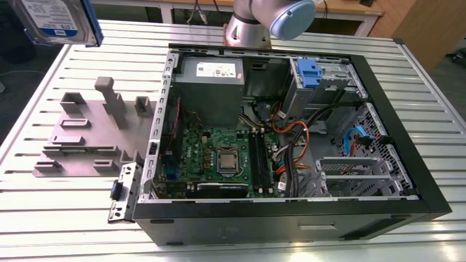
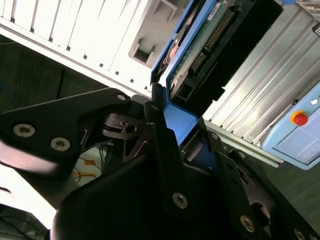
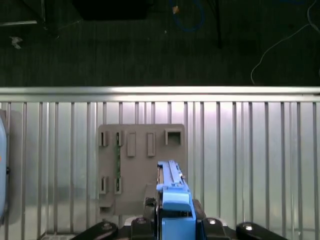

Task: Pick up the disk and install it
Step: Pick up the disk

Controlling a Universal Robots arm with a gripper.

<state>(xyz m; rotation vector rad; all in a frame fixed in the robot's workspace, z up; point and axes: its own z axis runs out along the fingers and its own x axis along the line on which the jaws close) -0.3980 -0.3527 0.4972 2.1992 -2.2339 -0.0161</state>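
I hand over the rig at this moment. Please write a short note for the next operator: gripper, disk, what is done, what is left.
Gripper: shut on the disk, clamping the edge of its blue carrier.
Disk: held in the air over the table, near the grey fixture plate and outside the open computer case.
Done: the pick-up.
Left: the install; the disk is not yet in the case.

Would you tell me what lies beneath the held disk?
Beneath the disk, shut in the gripper, lies the grey fixture on the slatted table; the disk hides part of the fixture.
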